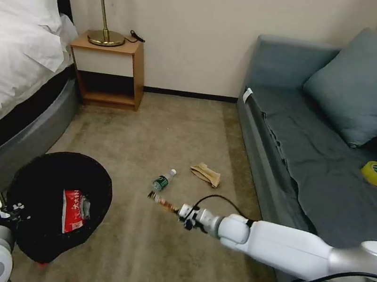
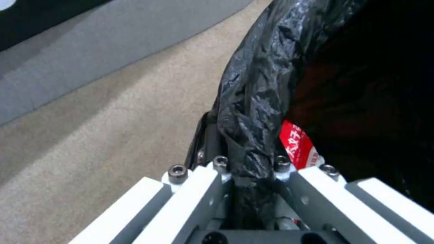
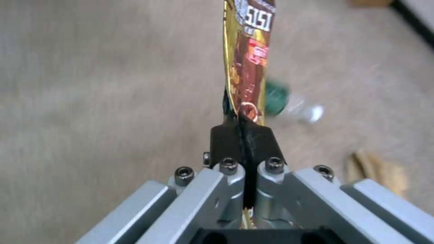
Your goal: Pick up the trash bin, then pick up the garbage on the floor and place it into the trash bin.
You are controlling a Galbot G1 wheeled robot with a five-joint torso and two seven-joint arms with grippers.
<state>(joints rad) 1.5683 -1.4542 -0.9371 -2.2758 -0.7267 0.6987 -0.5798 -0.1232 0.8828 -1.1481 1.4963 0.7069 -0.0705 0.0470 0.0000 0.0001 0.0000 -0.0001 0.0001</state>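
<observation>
My right gripper (image 3: 244,135) clenched the candy wrapper (image 3: 249,57); carrying toward nine o'clock, over the trash bin (image 1: 44,175), which my left gripper (image 2: 246,166) gripped, seemed best.

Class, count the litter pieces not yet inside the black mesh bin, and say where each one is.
3. Gold-brown candy wrapper pinched in the right gripper above the carpet; small clear green-labelled bottle and crumpled tan paper lying on the carpet. Others may be hidden.

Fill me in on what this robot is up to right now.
It is clearing litter from a bedroom floor. The left gripper holds the trash bin by its rim, a red snack packet already inside. The right gripper has its jaws shut on a candy wrapper. A small bottle and crumpled paper lie on the carpet.
</observation>
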